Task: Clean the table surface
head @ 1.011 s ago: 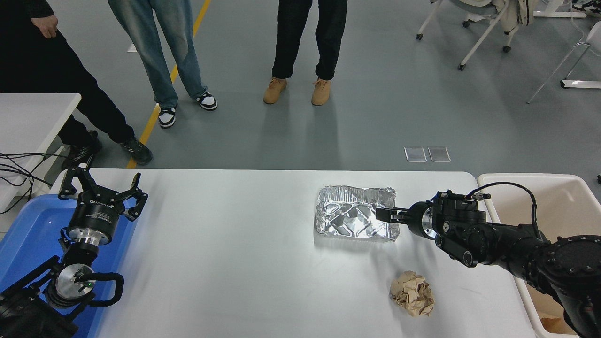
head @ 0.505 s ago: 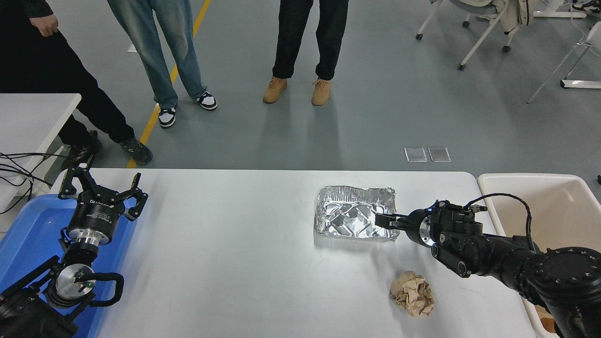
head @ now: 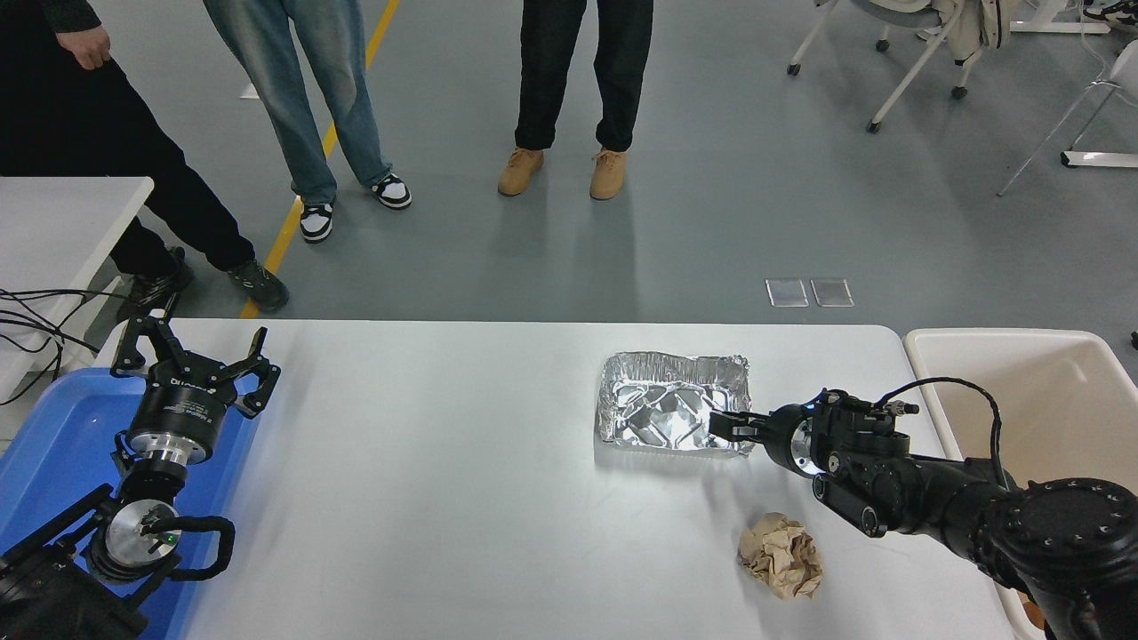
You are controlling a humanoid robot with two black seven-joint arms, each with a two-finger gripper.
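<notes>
The table surface (head: 462,462) is a wide white top with rounded corners. On its right half lies a crumpled silver foil tray (head: 671,413). A ball of crumpled brown paper (head: 782,556) lies nearer the front edge. My right gripper (head: 725,426) reaches in from the right and sits at the tray's near right corner, over its rim. Whether it holds the rim is hidden from this angle. My left gripper (head: 191,364) is parked open at the lower left, above the blue bin.
A blue bin (head: 53,444) stands at the table's left end and a beige bin (head: 1067,391) at its right end. A smaller white table (head: 62,213) with cables is at far left. Three people stand beyond the far edge.
My right gripper has slid a little toward the front edge along the tray's right side, and the arm has dropped lower. The tray, the paper ball and the left arm have stayed put.
</notes>
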